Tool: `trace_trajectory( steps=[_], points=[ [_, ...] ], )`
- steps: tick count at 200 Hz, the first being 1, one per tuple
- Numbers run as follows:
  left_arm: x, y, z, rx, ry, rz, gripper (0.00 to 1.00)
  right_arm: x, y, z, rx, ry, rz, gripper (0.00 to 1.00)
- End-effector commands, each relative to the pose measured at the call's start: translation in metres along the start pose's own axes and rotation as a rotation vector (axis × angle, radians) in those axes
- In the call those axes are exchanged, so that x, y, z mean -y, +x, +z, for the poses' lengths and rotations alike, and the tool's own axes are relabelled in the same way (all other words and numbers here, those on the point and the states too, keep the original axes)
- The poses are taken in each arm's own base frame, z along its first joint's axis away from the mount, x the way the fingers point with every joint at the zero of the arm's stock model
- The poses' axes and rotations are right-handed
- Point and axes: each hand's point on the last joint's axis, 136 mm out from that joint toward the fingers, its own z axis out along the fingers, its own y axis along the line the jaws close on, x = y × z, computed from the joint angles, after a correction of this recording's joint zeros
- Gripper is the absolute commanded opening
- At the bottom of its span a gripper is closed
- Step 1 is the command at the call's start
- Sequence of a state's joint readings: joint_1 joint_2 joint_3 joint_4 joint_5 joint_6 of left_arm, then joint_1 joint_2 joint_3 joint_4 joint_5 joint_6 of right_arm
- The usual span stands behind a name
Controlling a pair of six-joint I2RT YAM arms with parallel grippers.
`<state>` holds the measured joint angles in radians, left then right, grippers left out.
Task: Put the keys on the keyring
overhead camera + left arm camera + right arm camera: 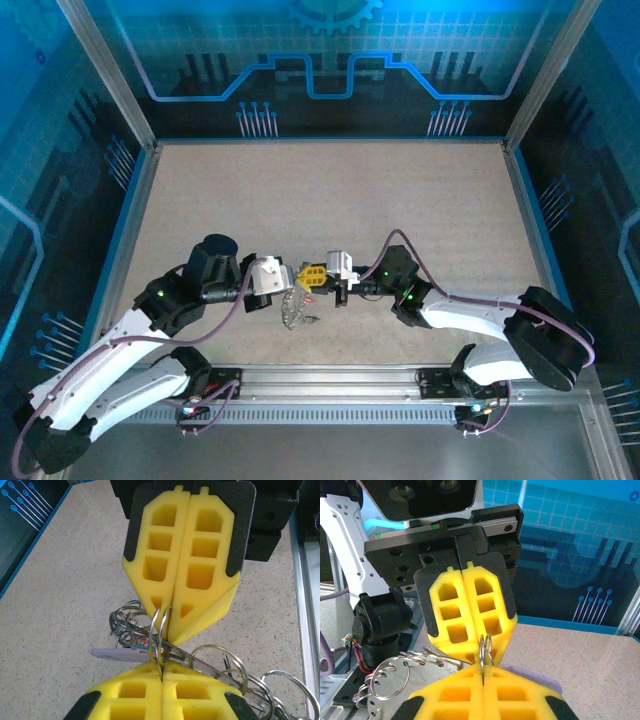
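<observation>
While tip-to-tip, end effectors point(162, 666) point(169, 625) on keyring point(152, 636).

**One high overview, two wrist close-ups looking at each other**

The top camera looks steeply down from high behind the near edge and takes in the whole table point(330, 190), with that edge at 6 o'clock. The left wrist camera sits very close, with the left gripper point(162, 669) at 6 o'clock, and faces the right gripper point(169, 630) at 12. The right wrist view mirrors this. All three views share the spot where the grippers meet on the keyring point(152, 632).
</observation>
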<state>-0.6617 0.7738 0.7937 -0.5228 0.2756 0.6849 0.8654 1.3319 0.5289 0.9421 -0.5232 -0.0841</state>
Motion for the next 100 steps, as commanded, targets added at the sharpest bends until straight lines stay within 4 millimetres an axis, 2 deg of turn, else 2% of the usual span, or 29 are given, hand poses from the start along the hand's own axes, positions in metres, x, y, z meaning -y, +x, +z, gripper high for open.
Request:
trace_trajectory(
  steps=[1,23,43,58,83,100],
  points=[
    [0.018,0.008,-0.001,-0.008,0.080,0.012,0.23,0.007,-0.031,0.001,0.104,0.044,-0.068,0.00],
    [0.012,-0.003,-0.003,0.046,0.041,0.009,0.33,-0.002,-0.024,0.006,0.065,0.017,-0.099,0.00],
    [0.006,-0.016,-0.009,0.101,0.007,0.003,0.34,-0.006,-0.025,0.010,0.066,-0.003,-0.100,0.00],
    [0.004,-0.021,-0.009,0.124,-0.004,0.015,0.29,-0.006,-0.022,0.011,0.062,-0.007,-0.099,0.00],
    [0.005,-0.023,-0.011,0.122,0.012,0.010,0.13,-0.005,-0.020,0.011,0.060,0.004,-0.095,0.00],
    [0.007,-0.022,-0.010,0.119,0.024,0.018,0.10,-0.008,-0.020,0.011,0.060,-0.014,-0.094,0.00]
  ],
)
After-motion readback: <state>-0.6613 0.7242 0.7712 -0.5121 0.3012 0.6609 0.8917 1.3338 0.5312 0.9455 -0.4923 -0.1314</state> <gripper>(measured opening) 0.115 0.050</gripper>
